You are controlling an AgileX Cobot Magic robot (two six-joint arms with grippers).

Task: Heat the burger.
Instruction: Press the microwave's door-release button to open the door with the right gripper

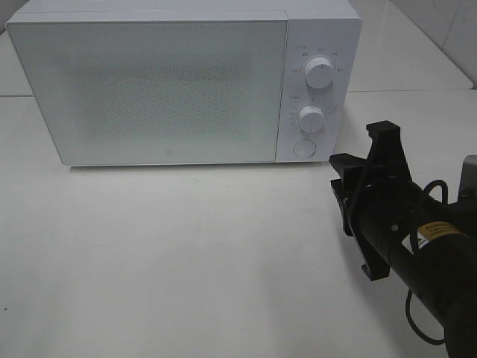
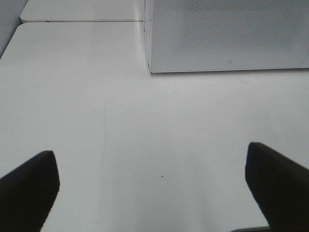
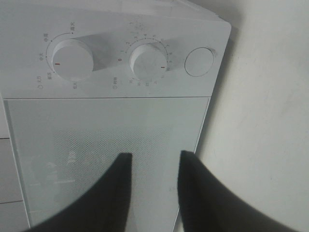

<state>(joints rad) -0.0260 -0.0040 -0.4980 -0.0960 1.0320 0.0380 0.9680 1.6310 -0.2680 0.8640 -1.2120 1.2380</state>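
Note:
The burger is out of view. The white microwave (image 1: 164, 82) stands at the back of the table with its door shut; it also shows in the left wrist view (image 2: 227, 34) and the right wrist view (image 3: 111, 125). My right gripper (image 1: 361, 148) is turned on its side just right of the microwave's control panel, with its jaws a little apart and empty (image 3: 152, 162). My left gripper (image 2: 149, 154) is wide open and empty over bare table in front of the microwave's left corner. It is not in the exterior view.
The control panel carries an upper dial (image 1: 319, 72), a lower dial (image 1: 311, 118) and a round door button (image 1: 303, 148). The white table (image 1: 186, 253) stretches in front of the microwave. A table seam (image 2: 82, 21) runs behind it.

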